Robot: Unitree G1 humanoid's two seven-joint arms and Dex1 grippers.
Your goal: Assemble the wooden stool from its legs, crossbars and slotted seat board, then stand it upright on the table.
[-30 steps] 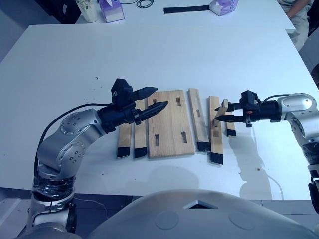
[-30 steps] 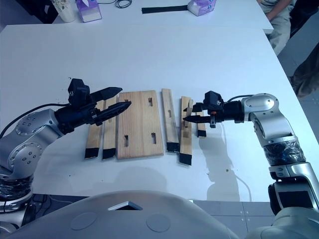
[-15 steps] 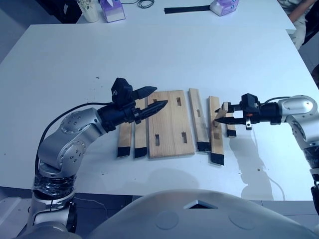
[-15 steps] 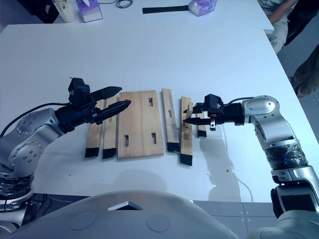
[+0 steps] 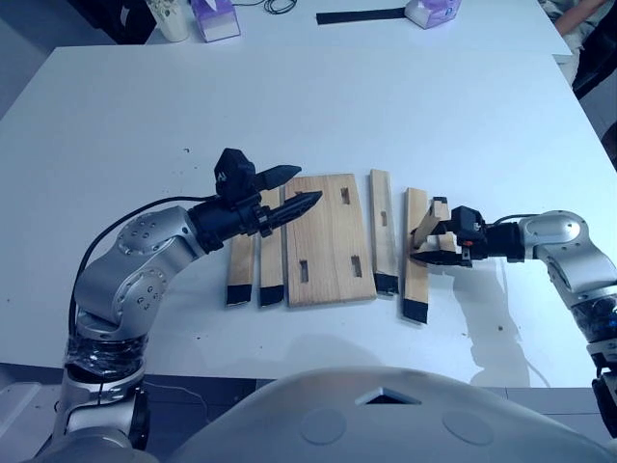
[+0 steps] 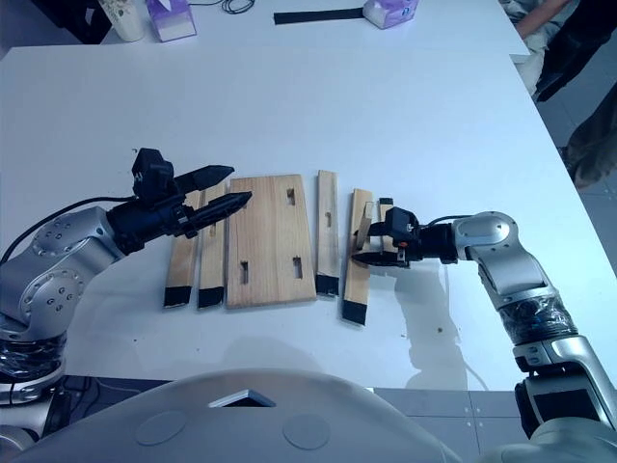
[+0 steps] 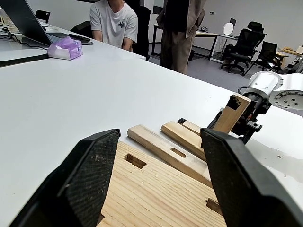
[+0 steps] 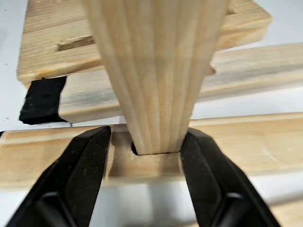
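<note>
The crossbar [image 8: 156, 71] stands free between the right gripper's fingers, tilted, its lower end set at a slot of the leg [image 5: 415, 285] lying flat right of the board [image 5: 328, 241]; the left gripper [image 5: 307, 183] is held open over the board's left edge.

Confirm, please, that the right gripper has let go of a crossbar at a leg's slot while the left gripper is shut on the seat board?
Not quite: the left gripper is open above the seat board, gripping nothing, as the left wrist view shows. The right gripper has let go of the crossbar at the leg's slot.
</note>
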